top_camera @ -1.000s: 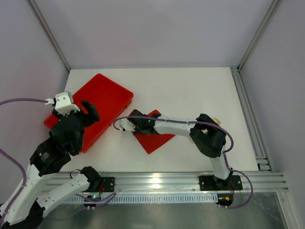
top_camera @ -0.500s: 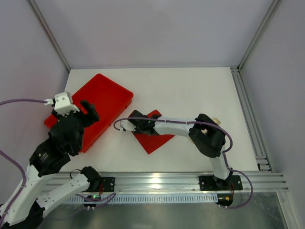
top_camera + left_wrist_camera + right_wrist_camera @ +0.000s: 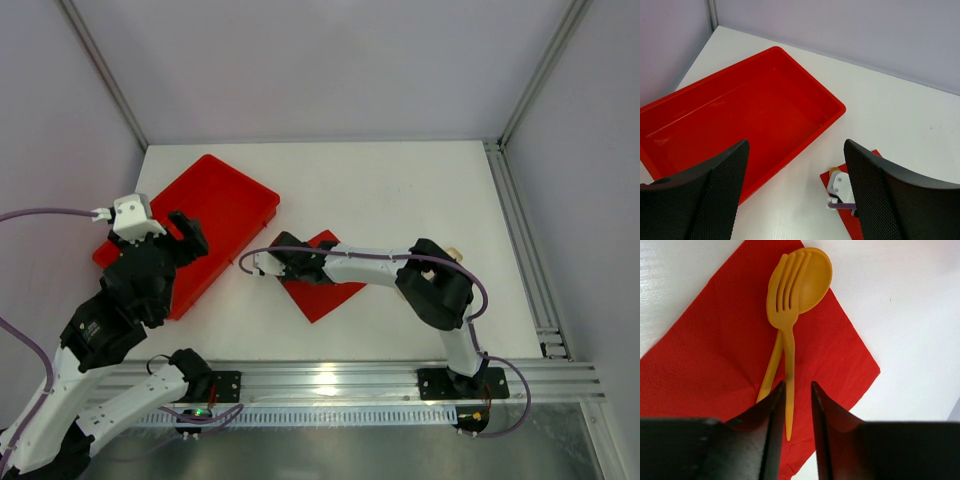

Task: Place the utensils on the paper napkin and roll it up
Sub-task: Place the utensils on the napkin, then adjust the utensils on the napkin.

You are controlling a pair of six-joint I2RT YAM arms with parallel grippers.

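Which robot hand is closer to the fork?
The right one. The right gripper sits at the handle of the fork, which lies over the spoon on the napkin. The left gripper hangs above the tray, well off to the side.

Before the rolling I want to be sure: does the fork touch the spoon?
Touching. The right wrist view shows the fork lying on the spoon, its tines over the spoon's bowl, both on the paper napkin.
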